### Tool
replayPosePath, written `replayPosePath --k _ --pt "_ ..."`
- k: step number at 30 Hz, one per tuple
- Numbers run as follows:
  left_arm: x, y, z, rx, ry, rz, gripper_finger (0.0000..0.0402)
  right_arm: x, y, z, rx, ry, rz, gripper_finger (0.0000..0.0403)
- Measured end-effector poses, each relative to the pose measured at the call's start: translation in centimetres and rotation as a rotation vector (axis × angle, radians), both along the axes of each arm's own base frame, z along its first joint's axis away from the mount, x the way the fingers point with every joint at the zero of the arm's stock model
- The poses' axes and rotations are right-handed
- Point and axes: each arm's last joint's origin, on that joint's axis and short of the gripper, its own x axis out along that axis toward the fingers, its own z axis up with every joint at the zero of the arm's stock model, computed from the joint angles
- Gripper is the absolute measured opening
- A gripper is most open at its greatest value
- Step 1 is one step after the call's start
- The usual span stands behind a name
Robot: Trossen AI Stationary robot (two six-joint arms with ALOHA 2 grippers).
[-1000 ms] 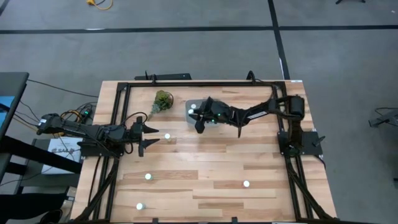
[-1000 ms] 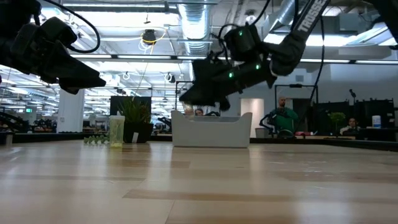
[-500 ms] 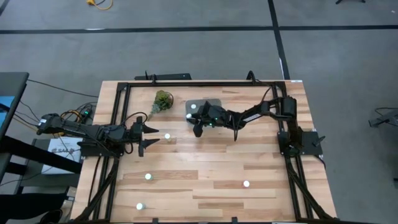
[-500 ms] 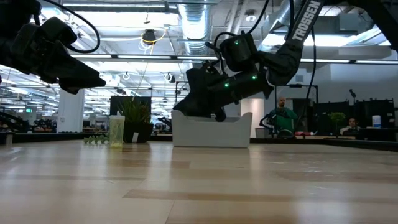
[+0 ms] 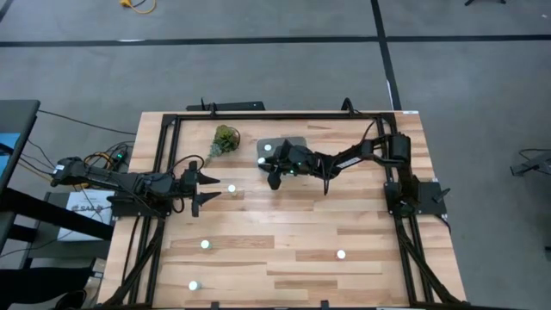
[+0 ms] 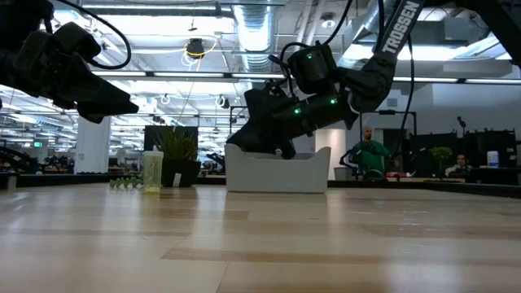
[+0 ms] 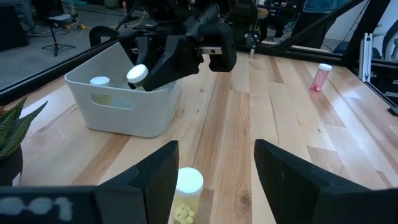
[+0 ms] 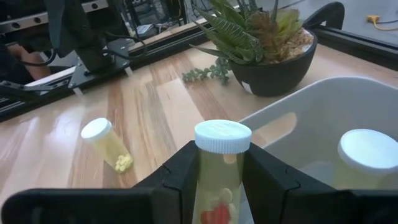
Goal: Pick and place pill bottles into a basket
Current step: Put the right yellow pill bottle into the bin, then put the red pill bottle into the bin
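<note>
My right gripper (image 5: 272,168) is shut on a pill bottle (image 8: 221,163) with a white cap, over the near left corner of the pale basket (image 5: 293,143). Another bottle (image 8: 369,151) stands inside the basket. My left gripper (image 5: 213,189) is open, a little above the table at the left. An upright bottle of yellow pills (image 7: 186,190) stands on its base just ahead of it, between the lines of its fingers, untouched. Three more white caps (image 5: 205,244) (image 5: 341,254) (image 5: 195,285) stand near the table's near edge. My right gripper pinches the bottle's body (image 8: 219,186) just below the white cap between its two fingers. The fingers come slanting down from the table's right side. The bottle is lifted clear and tilted, its cap (image 7: 137,74) sticking out past the fingertips over the basket's rim.
A potted green plant (image 5: 225,138) stands just left of the basket, at the table's far side. A black frame (image 5: 284,113) runs round the table. A pink bottle (image 7: 321,76) stands far off toward the right side. People stand in the room behind.
My right gripper has gone down and toward the table's left with its bottle, tipping forward until it hangs low over the basket's rim. It has kept still in the last half second.
</note>
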Motion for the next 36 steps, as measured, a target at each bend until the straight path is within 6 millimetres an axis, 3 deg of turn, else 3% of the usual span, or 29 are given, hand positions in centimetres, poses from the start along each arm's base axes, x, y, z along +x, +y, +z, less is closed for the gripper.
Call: replayPosePath --k 15,24,31,36 --pt "0.0 0.0 0.0 0.0 0.0 0.0 0.0199 0.0 0.0 0.0 0.0 -0.001 0.0 0.0192" --pt "0.0 0.0 0.0 0.0 0.0 0.0 0.0199 -0.1 0.0 0.4 -0.005 0.0 0.004 0.0203" --pt "0.0 0.0 0.0 0.0 0.0 0.0 0.0199 -1.4 0.4 4.7 -0.083 0.057 0.038 0.0195" --pt "0.0 0.0 0.0 0.0 0.0 0.001 0.0199 -3.5 2.5 8.5 -0.108 0.145 0.104 0.0192"
